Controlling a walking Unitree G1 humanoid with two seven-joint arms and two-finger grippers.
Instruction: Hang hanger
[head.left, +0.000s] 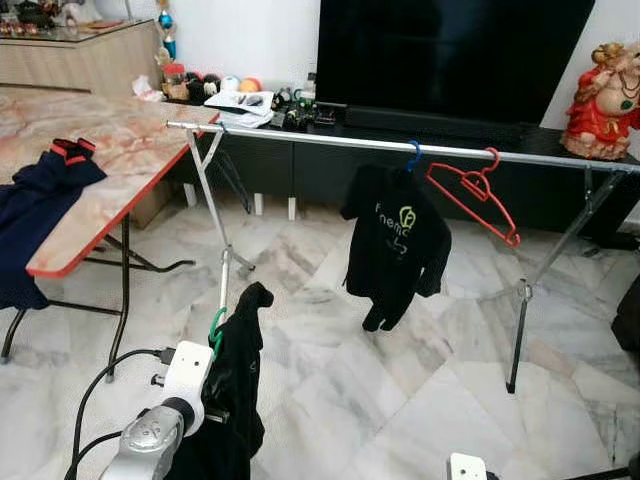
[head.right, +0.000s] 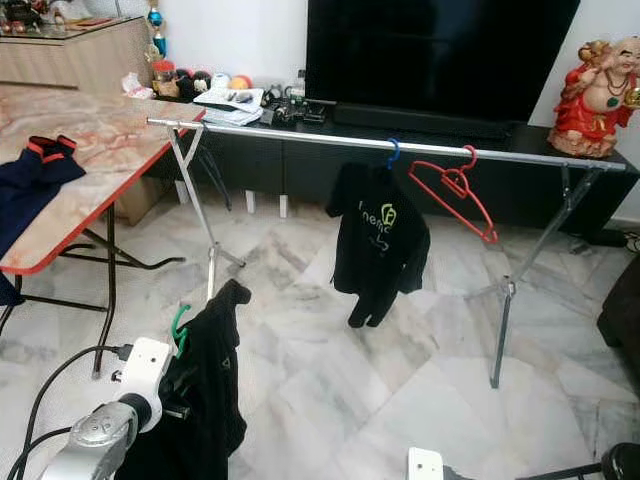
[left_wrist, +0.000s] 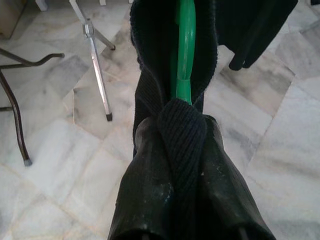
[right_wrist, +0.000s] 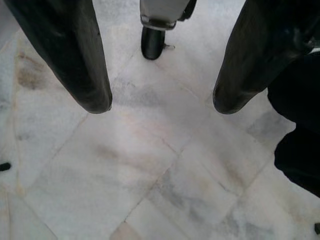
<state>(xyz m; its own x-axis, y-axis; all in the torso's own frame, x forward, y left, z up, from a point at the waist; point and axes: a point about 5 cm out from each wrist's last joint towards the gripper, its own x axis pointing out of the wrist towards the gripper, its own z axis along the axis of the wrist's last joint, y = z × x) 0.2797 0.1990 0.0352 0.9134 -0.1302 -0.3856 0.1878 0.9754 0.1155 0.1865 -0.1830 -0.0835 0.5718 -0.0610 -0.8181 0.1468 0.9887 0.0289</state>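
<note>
The marble floor (head.left: 400, 380) spreads pale and veined, smooth and glossy under everything. Across it runs the rack (head.left: 330, 141), a thin round bar of bright metal on crossed folding legs, in front of a dark TV unit. To the left a tabletop (head.left: 120, 150) of pinkish marble pattern with a red edge carries a navy garment (head.left: 40, 200) that droops over its near edge.

On the bar hang two things: a black shirt (head.left: 395, 240) with a pale green logo, on a blue hook, and just to its right a bare red hanger (head.left: 475, 195) of thin plastic, tilted.

The step in hand looks like the carry: the load is gripped but sits low and well short of the bar. The left claw (left_wrist: 182, 150) is clamped on the ribbed knit neck of a black garment (head.left: 235, 380), with the green hanger (left_wrist: 186, 50), smooth moulded plastic, rising out of the collar. The cloth hangs limp and soft below.

The right claw (right_wrist: 155, 105) hangs idle over the floor, its fingers spread wide with nothing between them.

Next, I judge, the left arm must rise and reach forward so the green hook clears the bar on the free stretch left of the black shirt, then lower onto it.
</note>
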